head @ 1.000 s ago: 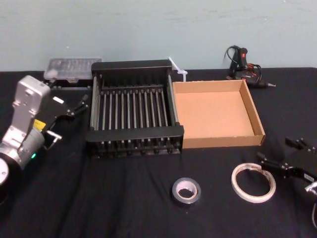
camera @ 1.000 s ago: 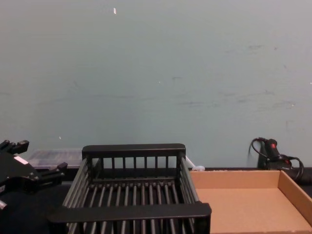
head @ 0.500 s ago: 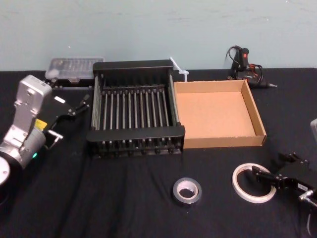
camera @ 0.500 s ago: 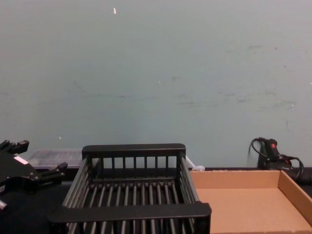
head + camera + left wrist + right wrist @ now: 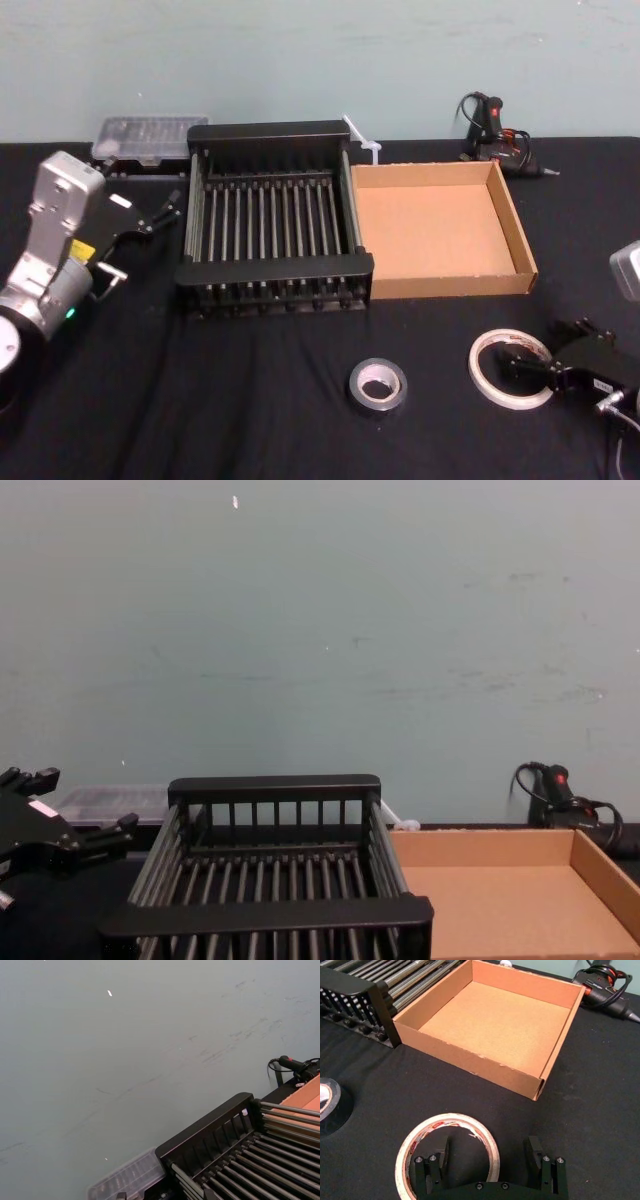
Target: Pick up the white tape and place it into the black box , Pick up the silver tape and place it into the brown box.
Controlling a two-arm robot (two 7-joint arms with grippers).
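White tape [image 5: 447, 1152] — flat, red-marked — lies before the brown box [image 5: 470, 1063]; right gripper [image 5: 487, 1162], jaws open, straddles its rim. Left gripper [image 5: 150, 210] beside black box [image 5: 272, 277], jaws open.

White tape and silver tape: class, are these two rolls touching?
Apart. In the head view, bare black tablecloth separates the silver tape from the white tape; the right gripper is at the white roll.
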